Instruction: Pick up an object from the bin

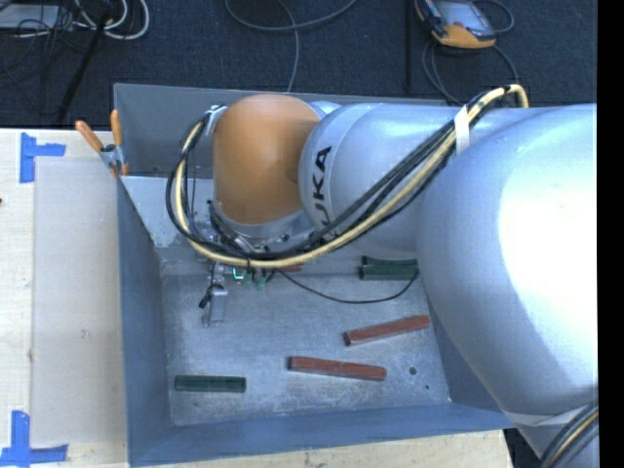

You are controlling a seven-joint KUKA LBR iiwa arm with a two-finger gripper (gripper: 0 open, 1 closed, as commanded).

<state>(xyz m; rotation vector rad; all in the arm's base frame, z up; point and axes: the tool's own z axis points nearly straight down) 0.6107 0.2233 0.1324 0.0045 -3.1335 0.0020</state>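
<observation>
Over bare floor at far left of the grey bin (141, 310), the gripper (213, 302) hung below the orange wrist cover (255, 154); open or closed, couldn't tell. Nearest obj: a dark green bar (210, 383), flat at near left, apart from the gripper. One red-brown bar (336, 368) lay near centre, a second red-brown bar (386, 330) just right of it, and a second green bar (388, 269) far right, partly under the arm (507, 252).

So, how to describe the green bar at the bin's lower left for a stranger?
In the grey bin, go to the view's lower-left corner. The dark green bar lies there level; its neighbours to the right are two reddish-brown bars.
</observation>
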